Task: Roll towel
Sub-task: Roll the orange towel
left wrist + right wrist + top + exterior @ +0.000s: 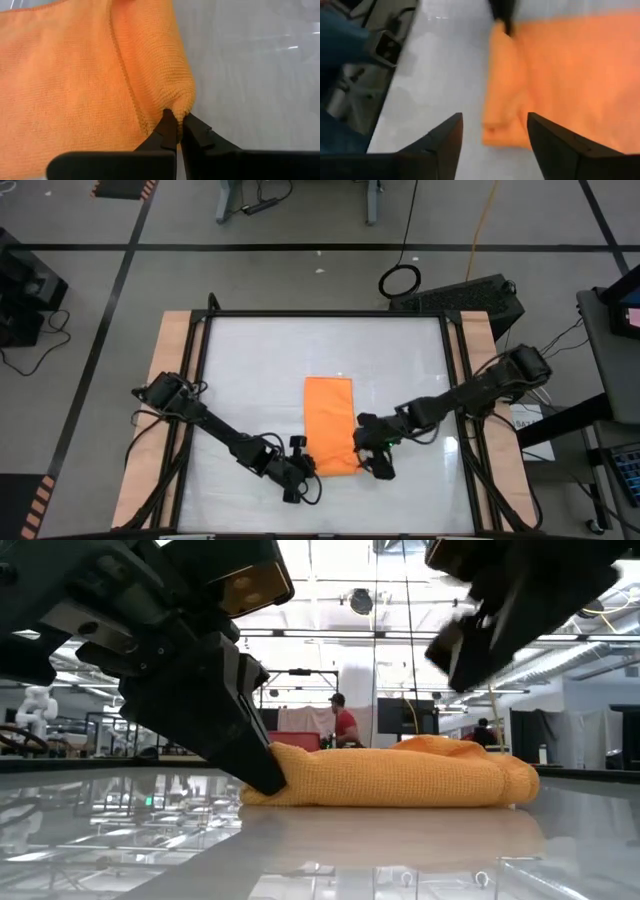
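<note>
Your left gripper (176,120) is pinching the orange towel's (329,425) near corner shut; your right gripper (495,131) is hovering spread just above its other near corner.

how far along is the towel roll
Early. Done: the towel lies folded into a narrow strip on the table, with its near end bunched up. In hand: the left gripper is shut on the near corner, while the right gripper stands open at the other near corner, not gripping. Left: nearly the whole strip is flat and unrolled.
</note>
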Tool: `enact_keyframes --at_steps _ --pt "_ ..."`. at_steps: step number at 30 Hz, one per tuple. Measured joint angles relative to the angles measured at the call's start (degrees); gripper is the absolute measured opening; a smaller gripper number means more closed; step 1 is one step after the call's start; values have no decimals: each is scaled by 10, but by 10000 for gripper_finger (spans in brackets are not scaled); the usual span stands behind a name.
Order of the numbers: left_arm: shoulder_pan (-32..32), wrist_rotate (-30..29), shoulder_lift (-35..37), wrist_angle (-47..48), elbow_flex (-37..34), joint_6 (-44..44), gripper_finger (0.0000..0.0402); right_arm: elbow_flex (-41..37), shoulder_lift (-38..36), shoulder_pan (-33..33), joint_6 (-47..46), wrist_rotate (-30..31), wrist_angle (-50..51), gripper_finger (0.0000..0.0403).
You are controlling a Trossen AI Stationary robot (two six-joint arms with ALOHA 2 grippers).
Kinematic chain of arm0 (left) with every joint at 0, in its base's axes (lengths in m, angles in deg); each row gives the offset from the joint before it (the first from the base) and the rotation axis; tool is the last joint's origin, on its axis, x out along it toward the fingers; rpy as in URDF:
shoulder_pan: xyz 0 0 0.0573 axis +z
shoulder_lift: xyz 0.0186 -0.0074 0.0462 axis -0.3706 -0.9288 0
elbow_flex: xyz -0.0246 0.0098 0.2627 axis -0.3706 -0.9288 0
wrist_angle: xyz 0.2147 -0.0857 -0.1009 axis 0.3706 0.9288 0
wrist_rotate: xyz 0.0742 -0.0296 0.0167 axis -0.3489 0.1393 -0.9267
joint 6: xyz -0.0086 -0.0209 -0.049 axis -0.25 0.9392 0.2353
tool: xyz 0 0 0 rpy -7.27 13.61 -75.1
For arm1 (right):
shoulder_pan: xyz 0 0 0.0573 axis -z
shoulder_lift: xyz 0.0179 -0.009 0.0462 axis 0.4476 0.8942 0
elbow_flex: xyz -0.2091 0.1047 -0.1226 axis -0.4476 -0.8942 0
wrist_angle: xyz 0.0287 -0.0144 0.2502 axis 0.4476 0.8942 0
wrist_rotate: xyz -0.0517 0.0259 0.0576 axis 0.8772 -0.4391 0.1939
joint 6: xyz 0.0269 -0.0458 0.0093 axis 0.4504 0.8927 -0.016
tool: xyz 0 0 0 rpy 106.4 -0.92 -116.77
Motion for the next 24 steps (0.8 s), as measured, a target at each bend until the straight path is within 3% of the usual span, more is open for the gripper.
enact_keyframes --at_steps 6,10,24 --pt "4 7 0 -5 0 10 5 0 7 -82 119 113 -64 220" --pt "8 15 0 -16 0 14 4 0 51 -109 139 186 -96 214" --pt "9 34 4 -16 0 15 4 1 165 -111 62 219 -121 193"
